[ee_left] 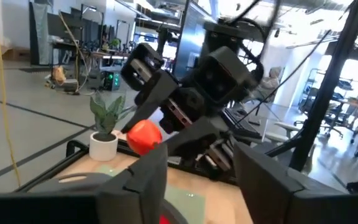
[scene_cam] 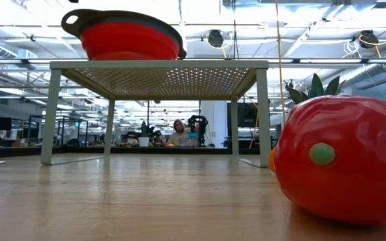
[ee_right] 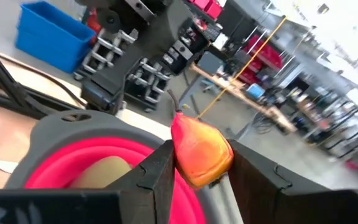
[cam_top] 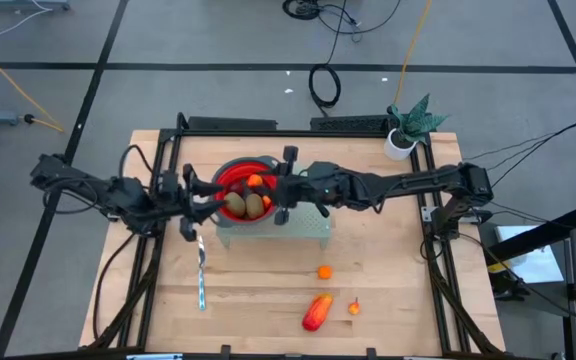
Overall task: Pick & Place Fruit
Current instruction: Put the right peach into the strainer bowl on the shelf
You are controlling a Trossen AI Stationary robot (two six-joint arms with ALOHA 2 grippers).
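Note:
A red bowl with a grey rim (cam_top: 230,172) stands on a pale green perforated stand (cam_top: 313,228) and holds two brown-green oval fruits (cam_top: 245,205). My right gripper (cam_top: 268,185) reaches in level from the right, shut on a small red-orange fruit (ee_right: 199,149) over the bowl. My left gripper (cam_top: 208,192) stands open at the bowl's left side, its fingers (ee_left: 148,180) with nothing between them. On the table in front lie an orange piece (cam_top: 324,271), a long red-orange fruit (cam_top: 316,312) and a tiny orange piece (cam_top: 354,307). My right gripper pinches the red-orange fruit by its two sides (ee_right: 180,158) between its two fingers. The fingers lie level, coming from the table's right. The fruit is lifted clear above the bowl's rim (ee_right: 61,124), its thin stem (ee_right: 174,99) pointing up and away from the gripper.
A slim silver knife (cam_top: 201,275) lies on the table left of the stand's front. A small potted plant (cam_top: 406,128) stands at the far right corner. The low view shows the bowl (scene_cam: 129,37) on top of the stand, with the big red fruit (scene_cam: 344,164) close by.

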